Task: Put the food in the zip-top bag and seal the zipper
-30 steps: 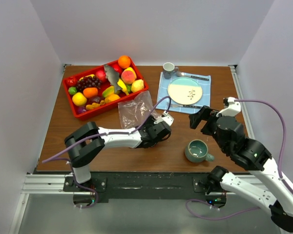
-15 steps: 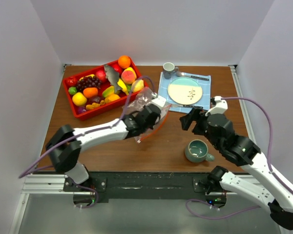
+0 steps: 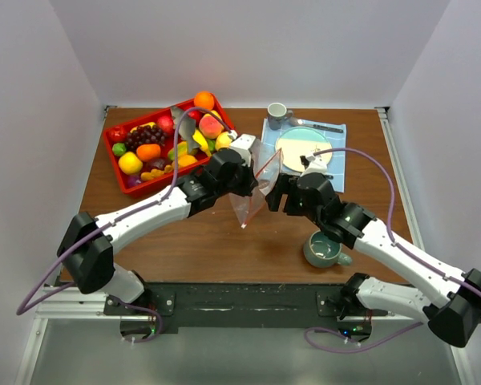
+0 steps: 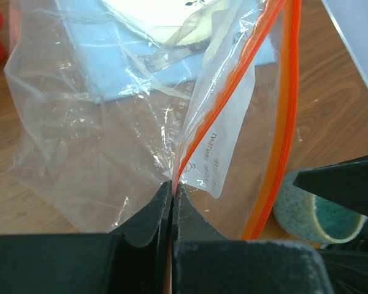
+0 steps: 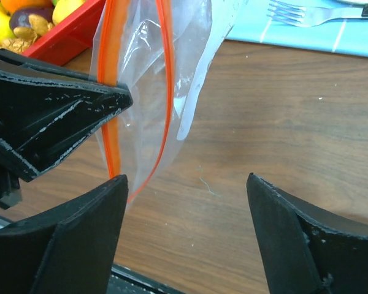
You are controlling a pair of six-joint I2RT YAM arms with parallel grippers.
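Note:
The zip-top bag (image 3: 252, 200) hangs above the table's middle, clear and crinkly. My left gripper (image 4: 173, 184) is shut on one lip of its orange zipper (image 4: 286, 92), and the other lip hangs apart from it. My right gripper (image 5: 187, 179) is open just right of the bag (image 5: 141, 73), its left finger beside the zipper (image 5: 112, 61), nothing between the fingers. The food (image 3: 156, 140), an assortment of toy fruit, lies in the red tray (image 3: 148, 188) at the back left. The slider shows as a small white piece at the zipper's lower front end.
A green mug (image 3: 325, 247) stands near the front, under my right arm. A blue cloth (image 3: 337, 132) with a plate (image 3: 303, 148) and a fork (image 5: 306, 13) lies at the back right, a small grey cup (image 3: 277, 114) behind it.
My left gripper shut on the bag's edge, lifted it off the table and carried it toward the centre. My right arm swung left up to the bag, jaws narrowing slightly.

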